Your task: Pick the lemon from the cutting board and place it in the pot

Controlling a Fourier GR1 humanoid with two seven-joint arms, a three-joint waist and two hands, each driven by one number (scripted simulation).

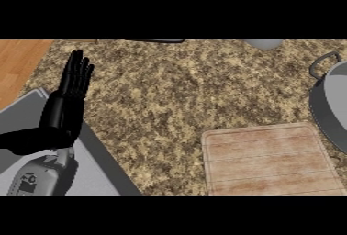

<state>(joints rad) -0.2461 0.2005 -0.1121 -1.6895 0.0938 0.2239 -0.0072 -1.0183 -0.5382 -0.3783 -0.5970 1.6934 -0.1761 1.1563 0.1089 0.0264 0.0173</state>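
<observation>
Only bare cutting board (271,160), pot (332,108).

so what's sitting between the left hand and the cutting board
Nothing: in the head view, only bare speckled counter lies between the open left hand and the cutting board. No lemon shows on the board, and the pot sits beyond it at the right edge.

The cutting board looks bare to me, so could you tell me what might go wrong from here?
1. No lemon shows on the cutting board, so a reach there may close on nothing.
2. The pot is cut off by the right edge; placing into it could be misjudged.
3. Only the left hand shows, open and far from both.
</observation>
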